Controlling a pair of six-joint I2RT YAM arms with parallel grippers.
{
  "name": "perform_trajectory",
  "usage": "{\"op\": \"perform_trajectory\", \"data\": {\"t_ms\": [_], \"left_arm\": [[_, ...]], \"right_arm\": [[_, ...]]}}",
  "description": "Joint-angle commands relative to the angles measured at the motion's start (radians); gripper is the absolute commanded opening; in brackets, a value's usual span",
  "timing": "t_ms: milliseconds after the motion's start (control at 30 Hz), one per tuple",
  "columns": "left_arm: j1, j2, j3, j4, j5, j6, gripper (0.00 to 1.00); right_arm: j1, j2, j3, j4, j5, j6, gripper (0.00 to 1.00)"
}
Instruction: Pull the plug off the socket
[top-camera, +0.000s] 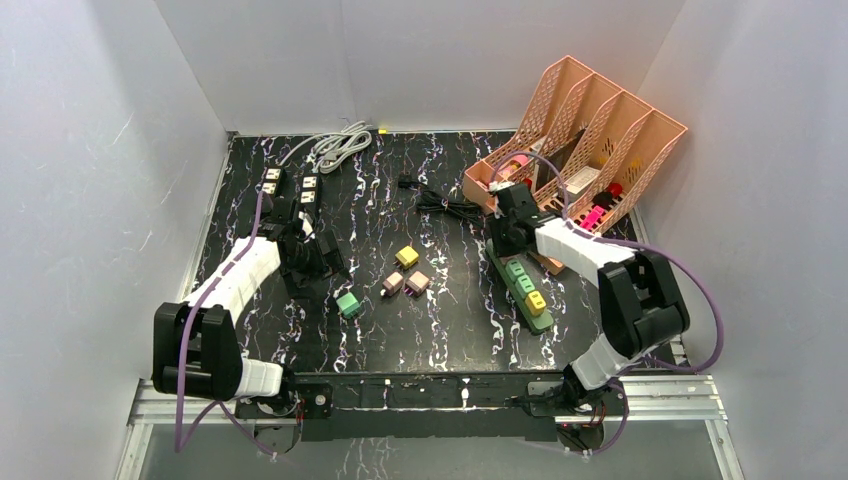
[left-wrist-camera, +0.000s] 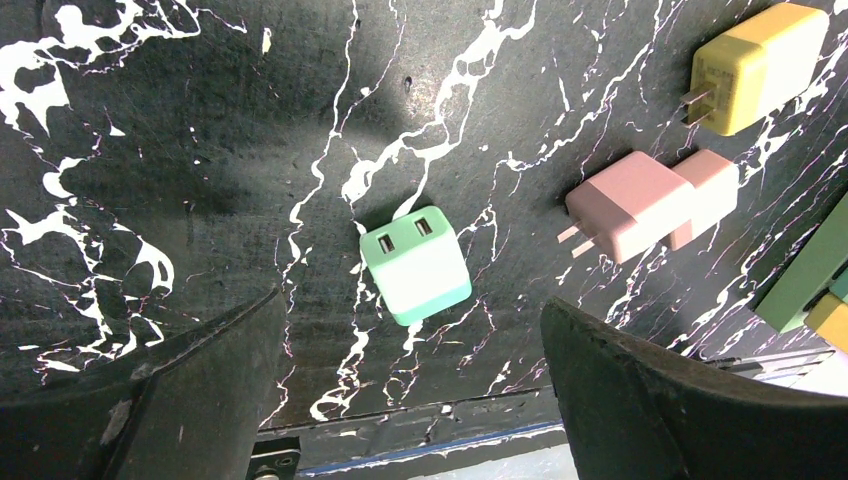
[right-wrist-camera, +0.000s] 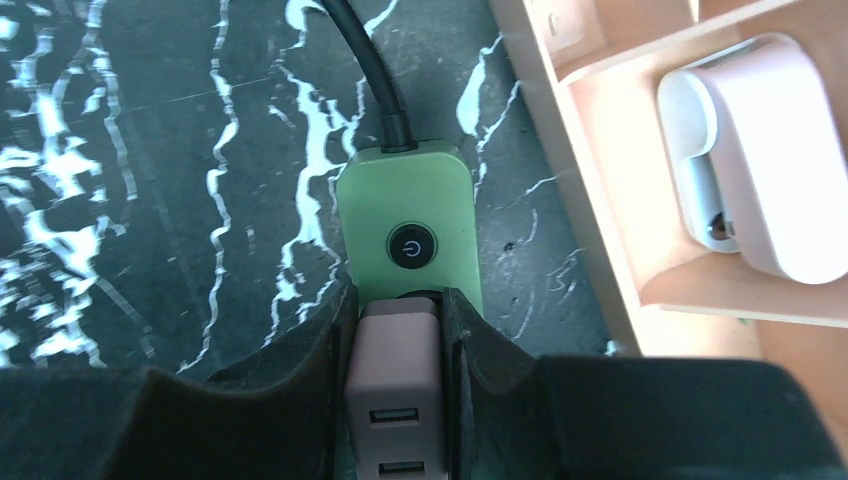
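On black white-veined tabletop (top-camera: 380, 190) within white walls (top-camera: 450, 50): right hand (right-wrist-camera: 398, 312) tight on pink plug (right-wrist-camera: 392, 375), left hand (left-wrist-camera: 410, 305) spread.

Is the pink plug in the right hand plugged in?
Apparently plugged in: pink plug sits on the green strip, right hand clamping it.

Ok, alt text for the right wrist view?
The right gripper clamps a pale pink USB plug seated in the green power strip, beside its round power button. A black cord leaves the strip's top; a peach organizer stands right.
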Motion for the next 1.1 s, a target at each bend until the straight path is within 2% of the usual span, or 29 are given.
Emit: {"op": "perform_trajectory", "data": {"t_ms": [0,33,67,133,167,200,267,300,367,400,433,467,500,533,567,600,633,667,700,733,767,800,867,967,1067], "left_arm": [[0.001,-0.026,-0.015,-0.021,0.008,0.006,0.98],[0.002,-0.028,-0.016,-0.019,0.009,0.006,0.98],[0.001,-0.027,-0.017,-0.017,0.013,0.003,0.98],[0.001,-0.029,-0.020,-0.010,0.022,-0.003,0.98],[0.001,-0.029,-0.022,-0.007,0.027,-0.006,0.98],[0.001,-0.028,-0.022,-0.002,0.031,-0.007,0.98],[0.001,-0.023,-0.018,0.000,0.036,-0.007,0.98],[0.001,-0.022,-0.015,0.000,0.036,-0.004,0.98],[0.001,-0.025,-0.010,-0.002,0.038,-0.002,0.98],[0.001,-0.028,-0.010,-0.001,0.038,-0.005,0.98],[0.001,-0.029,-0.010,0.000,0.040,-0.005,0.98],[0.001,-0.028,-0.010,0.005,0.047,-0.006,0.98],[0.001,-0.027,-0.012,0.013,0.055,-0.006,0.98],[0.001,-0.024,-0.012,0.022,0.075,0.001,0.98],[0.001,-0.025,-0.006,0.028,0.100,0.010,0.98],[0.001,-0.032,-0.001,0.039,0.140,0.015,0.98],[-0.002,-0.050,0.003,0.062,0.177,0.020,0.98],[-0.012,-0.072,0.004,0.091,0.202,0.020,0.98],[-0.025,-0.093,0.010,0.123,0.214,0.018,0.98],[-0.046,-0.113,0.017,0.154,0.224,0.020,0.98],[-0.067,-0.125,0.026,0.189,0.235,0.023,0.98],[-0.090,-0.133,0.033,0.221,0.249,0.028,0.98],[-0.147,-0.133,0.047,0.300,0.272,0.024,0.98],[-0.263,-0.103,0.054,0.443,0.251,-0.012,0.98],[-0.394,-0.012,0.067,0.623,0.204,-0.038,0.98]], "right_arm": [[-0.117,-0.147,-0.064,0.157,-0.326,0.083,0.00],[-0.125,-0.158,-0.069,0.173,-0.337,0.092,0.00],[-0.110,-0.149,-0.032,0.117,-0.238,0.082,0.00],[-0.039,-0.096,0.035,0.009,0.107,0.051,0.00],[-0.018,-0.081,0.039,0.005,0.199,0.025,0.00],[-0.036,-0.095,0.031,0.034,0.123,0.017,0.00],[-0.127,-0.194,-0.056,0.206,-0.327,0.090,0.00],[-0.129,-0.226,-0.062,0.220,-0.299,0.147,0.00],[-0.014,-0.178,0.047,0.053,0.096,0.100,0.00],[0.019,-0.121,0.107,-0.014,0.128,0.042,0.00],[-0.013,-0.110,0.135,-0.032,-0.067,-0.018,0.00],[-0.068,-0.127,0.122,0.007,-0.511,-0.034,0.00],[-0.098,-0.165,0.068,0.134,-0.644,0.054,0.00],[-0.101,-0.191,0.029,0.216,-0.589,0.137,0.00],[-0.081,-0.190,0.045,0.181,-0.360,0.190,0.00],[-0.027,-0.161,0.099,0.069,-0.030,0.213,0.00],[0.031,-0.117,0.153,-0.024,0.202,0.183,0.00],[0.079,-0.077,0.194,-0.080,0.299,0.122,0.00],[0.089,-0.060,0.212,-0.090,0.171,0.050,0.00],[0.067,-0.075,0.209,-0.070,-0.056,-0.006,0.00],[0.033,-0.119,0.178,-0.008,-0.239,0.000,0.00],[0.010,-0.171,0.129,0.089,-0.302,0.066,0.00],[0.002,-0.204,0.105,0.145,-0.216,0.157,0.00],[0.002,-0.138,0.202,0.036,-0.245,0.138,0.00],[0.003,-0.139,0.192,0.070,-0.289,0.127,0.00]]}}
